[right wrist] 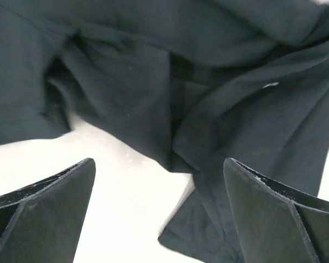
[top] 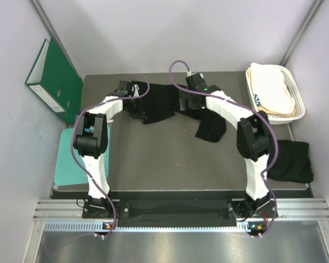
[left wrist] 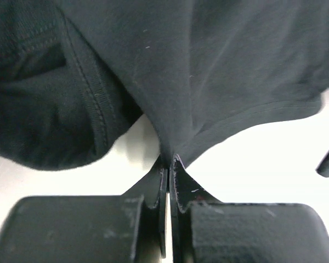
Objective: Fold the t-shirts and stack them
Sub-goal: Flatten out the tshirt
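Observation:
A crumpled black t-shirt (top: 160,104) lies at the back middle of the table. My left gripper (top: 136,109) is at its left end. In the left wrist view this gripper (left wrist: 169,162) is shut on a pinch of the t-shirt (left wrist: 208,66), whose hem runs off to the right. My right gripper (top: 189,105) hovers over the shirt's right part. In the right wrist view it (right wrist: 159,162) stands wide open above folds of the t-shirt (right wrist: 153,82), nothing between its fingers (right wrist: 60,203). A second black t-shirt (top: 291,161) lies folded at the table's right edge.
A white basket (top: 296,98) holding cream cloth stands at the back right. A green binder (top: 54,78) leans against the left wall. A teal mat (top: 66,164) lies at the left edge. The grey table (top: 164,159) runs between the two arms.

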{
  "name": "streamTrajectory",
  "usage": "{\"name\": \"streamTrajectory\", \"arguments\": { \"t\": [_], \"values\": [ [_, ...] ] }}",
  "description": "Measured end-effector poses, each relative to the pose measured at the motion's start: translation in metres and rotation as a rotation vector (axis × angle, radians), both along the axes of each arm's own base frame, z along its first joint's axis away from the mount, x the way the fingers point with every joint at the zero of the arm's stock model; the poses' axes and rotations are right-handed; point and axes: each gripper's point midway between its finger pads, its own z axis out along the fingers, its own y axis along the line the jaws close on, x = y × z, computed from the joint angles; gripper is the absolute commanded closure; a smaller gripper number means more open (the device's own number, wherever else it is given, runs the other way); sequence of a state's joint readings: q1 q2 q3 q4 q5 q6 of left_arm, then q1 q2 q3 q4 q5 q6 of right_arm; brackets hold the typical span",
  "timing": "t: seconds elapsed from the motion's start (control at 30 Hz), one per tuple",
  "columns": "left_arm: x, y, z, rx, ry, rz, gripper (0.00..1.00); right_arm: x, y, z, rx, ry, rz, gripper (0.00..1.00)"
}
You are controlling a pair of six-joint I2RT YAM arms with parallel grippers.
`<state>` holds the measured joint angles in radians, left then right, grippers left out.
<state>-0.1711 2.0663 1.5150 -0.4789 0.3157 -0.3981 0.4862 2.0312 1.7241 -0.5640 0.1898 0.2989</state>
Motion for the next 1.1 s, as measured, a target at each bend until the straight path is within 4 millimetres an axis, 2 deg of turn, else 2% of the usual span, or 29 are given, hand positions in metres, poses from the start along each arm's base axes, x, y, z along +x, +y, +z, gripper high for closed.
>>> {"name": "streamTrajectory", "arguments": {
  "t": [0.13,0.23,0.33,0.4,0.7,0.83,0.97,1.1],
  "values": [
    [0.006,0.0,0.014,-0.002,-0.033,-0.001,1.0,-0.01,-0.003,-0.039,-0.169,0.055,-0.023,0.05],
    [0.007,0.001,0.018,-0.001,-0.044,-0.001,1.0,-0.014,-0.023,-0.06,-0.288,0.101,-0.067,0.05],
    [0.006,0.002,0.017,0.005,-0.037,0.001,1.0,-0.018,-0.043,-0.07,-0.387,0.121,-0.113,0.05],
    [0.006,0.003,0.016,0.008,-0.036,0.003,1.0,-0.019,-0.054,-0.069,-0.429,0.119,-0.137,0.04],
    [0.006,0.006,0.017,0.02,-0.039,0.004,1.0,-0.027,-0.076,-0.053,-0.467,0.083,-0.206,0.02],
    [0.003,0.007,0.016,0.029,-0.037,-0.001,1.0,-0.031,-0.095,-0.046,-0.469,0.084,-0.243,0.02],
    [0.002,0.01,0.016,0.042,-0.04,-0.002,1.0,-0.024,-0.114,-0.041,-0.459,0.079,-0.287,0.02],
    [0.001,0.012,0.019,0.051,-0.046,0.002,1.0,-0.019,-0.124,-0.041,-0.443,0.079,-0.311,0.02]
  ]
}}
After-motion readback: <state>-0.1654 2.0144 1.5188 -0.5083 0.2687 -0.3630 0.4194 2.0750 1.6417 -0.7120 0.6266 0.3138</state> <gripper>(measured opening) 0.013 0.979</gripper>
